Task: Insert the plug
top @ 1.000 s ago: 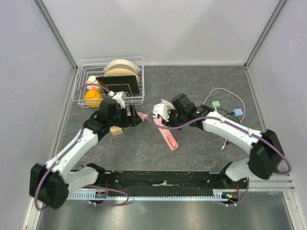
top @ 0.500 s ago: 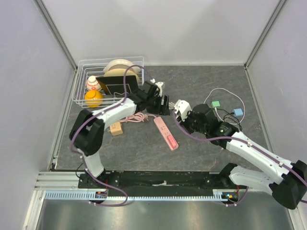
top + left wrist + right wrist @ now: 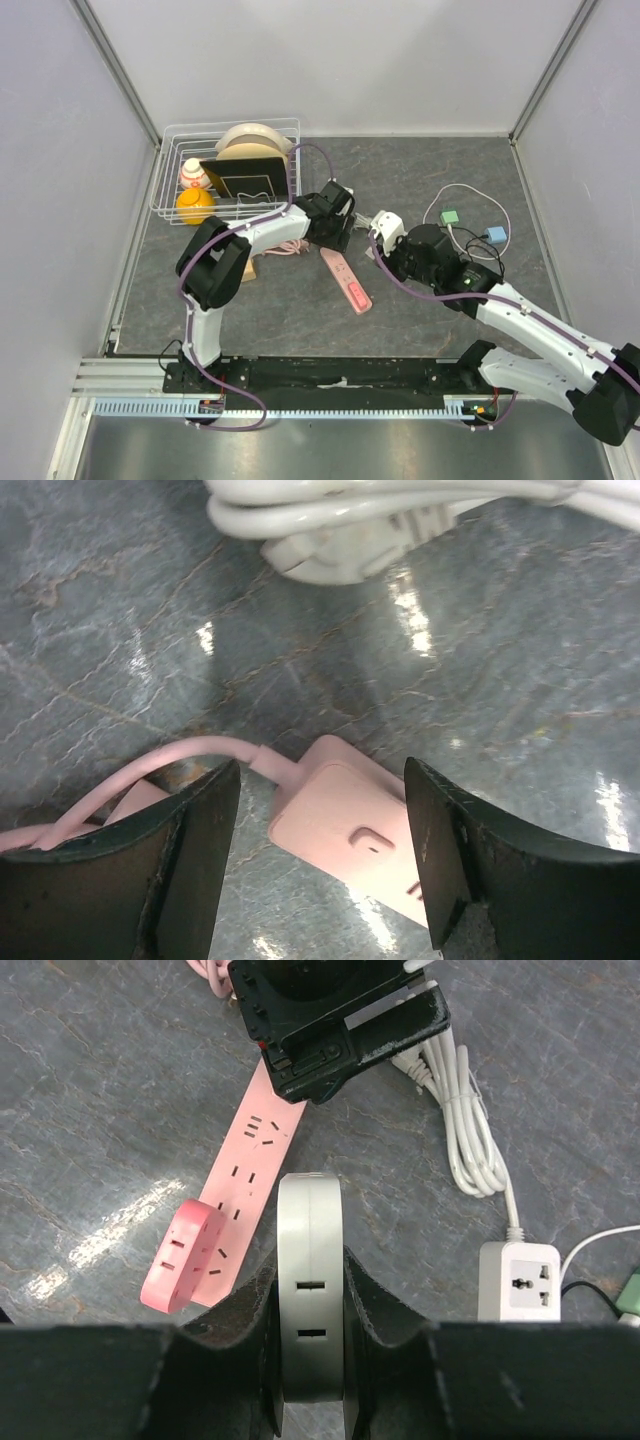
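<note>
A pink power strip (image 3: 345, 280) lies flat mid-table, sockets up. My left gripper (image 3: 335, 232) hovers over its cord end. In the left wrist view that gripper (image 3: 320, 780) is open, with the strip's end (image 3: 350, 825) between its fingers and a gap on the left side only. My right gripper (image 3: 385, 232) is to the right of the strip, shut on a white plug block (image 3: 311, 1290) with two slots facing the camera. In the right wrist view the pink strip (image 3: 245, 1180) runs ahead-left of the plug, and the left gripper (image 3: 340, 1020) is beyond it.
A wire basket (image 3: 165, 190) with plates, an orange ball and a black board stands back left. Near it lie a coil of pink cord (image 3: 285, 245) and a small wooden block (image 3: 241, 270). White cable (image 3: 465, 1130), a white socket adapter (image 3: 517, 1280) and green (image 3: 450, 215) and blue (image 3: 495, 236) pieces lie to the right.
My left arm swung from the table's left to the strip's cord end, its jaws narrowing somewhat. The right arm drew back to the right with the white plug block.
</note>
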`<state>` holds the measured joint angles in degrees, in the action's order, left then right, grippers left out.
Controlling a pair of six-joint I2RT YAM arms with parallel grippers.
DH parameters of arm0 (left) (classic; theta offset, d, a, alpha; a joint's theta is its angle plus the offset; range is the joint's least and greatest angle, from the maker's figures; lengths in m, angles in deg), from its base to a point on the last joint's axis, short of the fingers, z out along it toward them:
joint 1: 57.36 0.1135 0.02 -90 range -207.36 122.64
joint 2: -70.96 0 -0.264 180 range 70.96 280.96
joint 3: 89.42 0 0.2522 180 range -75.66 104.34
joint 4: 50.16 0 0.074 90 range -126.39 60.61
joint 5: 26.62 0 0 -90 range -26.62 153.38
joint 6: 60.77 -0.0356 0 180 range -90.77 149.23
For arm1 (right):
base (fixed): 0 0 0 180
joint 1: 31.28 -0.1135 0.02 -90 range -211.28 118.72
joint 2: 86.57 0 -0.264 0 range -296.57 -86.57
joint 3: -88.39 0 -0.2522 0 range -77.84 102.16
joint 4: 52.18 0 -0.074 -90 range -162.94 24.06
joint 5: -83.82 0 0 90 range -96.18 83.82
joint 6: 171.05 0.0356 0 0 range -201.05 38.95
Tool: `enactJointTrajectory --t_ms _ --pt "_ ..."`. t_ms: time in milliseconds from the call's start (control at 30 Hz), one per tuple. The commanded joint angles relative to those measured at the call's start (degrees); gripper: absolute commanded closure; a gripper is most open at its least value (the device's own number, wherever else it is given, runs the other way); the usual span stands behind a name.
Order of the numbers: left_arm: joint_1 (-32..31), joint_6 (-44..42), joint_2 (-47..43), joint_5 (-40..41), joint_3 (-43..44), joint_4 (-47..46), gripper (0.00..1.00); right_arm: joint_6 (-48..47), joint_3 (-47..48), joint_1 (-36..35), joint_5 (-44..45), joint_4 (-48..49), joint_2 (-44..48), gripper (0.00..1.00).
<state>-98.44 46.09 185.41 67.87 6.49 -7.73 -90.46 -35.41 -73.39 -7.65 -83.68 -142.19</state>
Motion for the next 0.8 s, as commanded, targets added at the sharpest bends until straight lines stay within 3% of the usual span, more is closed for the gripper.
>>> enactJointTrajectory --t_ms 0,267,533,633,767 --pt "-0.1 4.9 -1.1 5.2 -2.6 1.9 0.28 2.5 2.0 0.0 -2.1 2.5 -1.7 1.0" --pt "0.0 13.1 -8.9 7.5 -13.8 1.7 0.36 10.9 6.5 0.0 -2.0 1.0 -5.6 1.0" --pt "0.0 20.7 -20.4 5.5 -27.5 -2.2 0.37 17.8 9.7 -1.8 1.1 -1.9 -7.8 1.0" --pt "0.0 20.9 -22.6 4.7 -29.6 -5.5 0.39 16.3 11.0 -4.8 1.2 -2.8 -9.1 1.0" --pt "0.0 20.7 -21.0 2.5 -27.9 -6.1 0.5 13.7 12.1 -6.1 -0.4 -3.6 -11.4 1.0"
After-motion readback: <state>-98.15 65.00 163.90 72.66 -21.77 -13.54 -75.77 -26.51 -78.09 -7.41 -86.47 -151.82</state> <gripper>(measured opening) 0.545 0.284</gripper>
